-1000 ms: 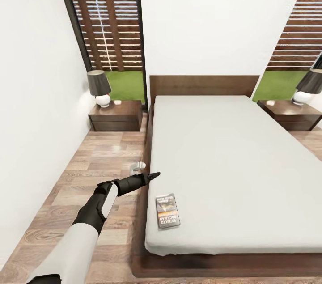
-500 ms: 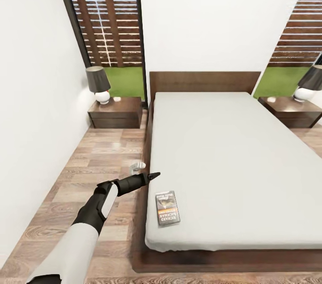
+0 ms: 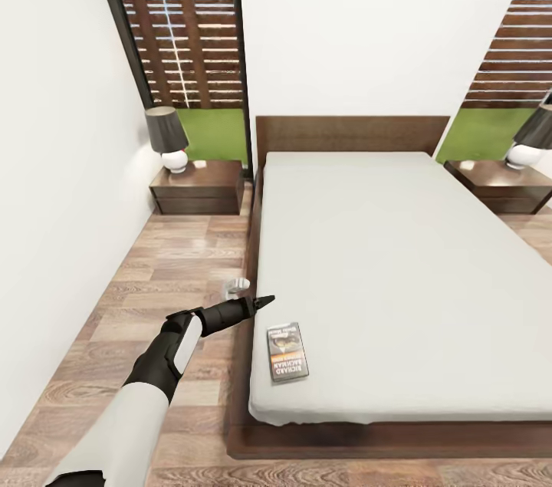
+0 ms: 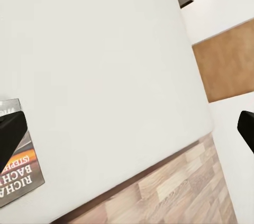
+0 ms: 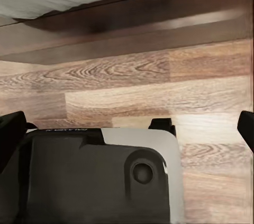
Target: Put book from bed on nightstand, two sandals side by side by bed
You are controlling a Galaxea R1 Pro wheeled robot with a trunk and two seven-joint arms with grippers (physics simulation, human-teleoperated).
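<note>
The book point(image 3: 287, 351), dark with an orange band, lies flat near the front left corner of the bed point(image 3: 399, 272), on the pale mattress. My left gripper point(image 3: 264, 301) hangs over the mattress's left edge, just up and left of the book and apart from it. In the left wrist view the left gripper point(image 4: 127, 128) is open and empty, and the book point(image 4: 21, 173) lies by one fingertip. My right gripper point(image 5: 127, 128) is open, low over the floor beside the bed frame point(image 5: 132, 28). A nightstand point(image 3: 198, 186) stands left of the headboard, another nightstand point(image 3: 498, 184) right. One of the two sandals is out of view.
Each nightstand carries a dark-shaded lamp point(image 3: 167, 138). A small white sandal point(image 3: 236, 286) lies on the plank floor against the bed's left side. A white wall point(image 3: 54, 203) borders the floor strip left of the bed. My dark base point(image 5: 95, 181) shows in the right wrist view.
The whole head picture has shifted a little, with the bed and nightstands higher in it: the camera moved. The left arm keeps its pose. The book has not been touched.
</note>
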